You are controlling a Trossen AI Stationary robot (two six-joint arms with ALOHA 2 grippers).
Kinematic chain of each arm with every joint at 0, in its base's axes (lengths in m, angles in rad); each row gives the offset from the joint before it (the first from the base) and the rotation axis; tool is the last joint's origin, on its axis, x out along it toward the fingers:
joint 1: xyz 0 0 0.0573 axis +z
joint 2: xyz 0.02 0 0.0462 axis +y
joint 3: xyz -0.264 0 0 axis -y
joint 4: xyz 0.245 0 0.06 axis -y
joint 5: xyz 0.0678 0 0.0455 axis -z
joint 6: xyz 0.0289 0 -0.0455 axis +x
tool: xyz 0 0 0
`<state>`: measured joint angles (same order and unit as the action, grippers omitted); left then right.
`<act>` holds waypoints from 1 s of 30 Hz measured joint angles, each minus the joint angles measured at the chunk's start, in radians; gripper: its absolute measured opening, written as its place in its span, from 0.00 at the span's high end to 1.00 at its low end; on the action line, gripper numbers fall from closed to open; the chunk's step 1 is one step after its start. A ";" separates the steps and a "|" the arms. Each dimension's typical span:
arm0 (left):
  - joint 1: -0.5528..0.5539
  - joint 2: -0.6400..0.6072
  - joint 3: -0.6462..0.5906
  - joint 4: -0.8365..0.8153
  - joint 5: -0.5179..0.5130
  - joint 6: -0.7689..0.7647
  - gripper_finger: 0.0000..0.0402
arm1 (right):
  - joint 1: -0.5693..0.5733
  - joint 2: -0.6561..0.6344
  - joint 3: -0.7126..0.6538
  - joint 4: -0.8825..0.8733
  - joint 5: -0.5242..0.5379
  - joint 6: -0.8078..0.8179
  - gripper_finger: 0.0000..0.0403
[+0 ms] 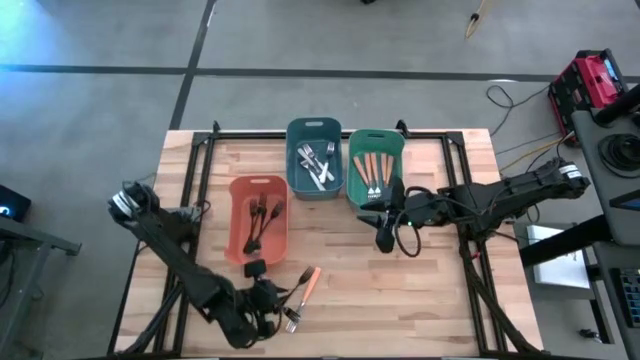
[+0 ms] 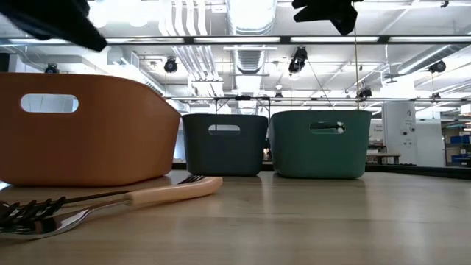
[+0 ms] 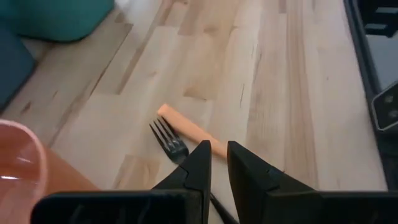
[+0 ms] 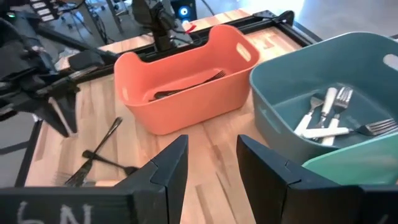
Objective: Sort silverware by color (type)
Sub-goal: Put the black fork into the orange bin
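So we've got three bins in the middle of the wooden table (image 1: 440, 290): the salmon bin (image 1: 258, 218) nearest the front, with the blue bin (image 1: 312, 158) and green bin (image 1: 375, 167) side by side just behind it. We'll place everything off the salmon bin. Inside it lie a few dark bronze forks (image 1: 262, 222); the blue bin holds the shiny silver pieces (image 1: 317, 165) and the green one the orange-handled pieces (image 1: 372, 170). Just in front of the salmon bin, toward the table's front edge, there's still a little cluster on the bare wood: an orange-handled utensil (image 1: 309, 284) lying slanted, with a dark fork (image 3: 169, 139) right against it and crossing it. The left arm stretches low along the table from the left side, bent toward that cluster, and the left gripper (image 3: 217, 163) sits right over it with its fingers nearly together, only a thin gap between them, not holding anything we can make out. The right arm reaches in from the right side, and the right gripper (image 4: 211, 163) hangs beside the green bin, to the right of the salmon one, fingers spread apart and empty.
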<state>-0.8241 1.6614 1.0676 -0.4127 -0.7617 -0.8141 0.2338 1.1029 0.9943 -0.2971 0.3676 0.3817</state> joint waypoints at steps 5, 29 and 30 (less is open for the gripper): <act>-0.016 0.076 0.000 0.009 -0.015 -0.051 0.91 | 0.031 0.017 -0.004 0.006 0.000 -0.009 0.68; -0.018 0.236 -0.002 0.079 -0.019 -0.231 0.57 | 0.070 0.037 -0.004 0.051 0.000 -0.042 0.68; -0.018 0.250 -0.002 0.075 -0.019 -0.245 0.56 | 0.074 0.036 -0.004 0.052 0.000 -0.042 0.68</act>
<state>-0.8425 1.9111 1.0660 -0.3382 -0.7807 -1.0595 0.3083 1.1393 0.9901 -0.2455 0.3676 0.3401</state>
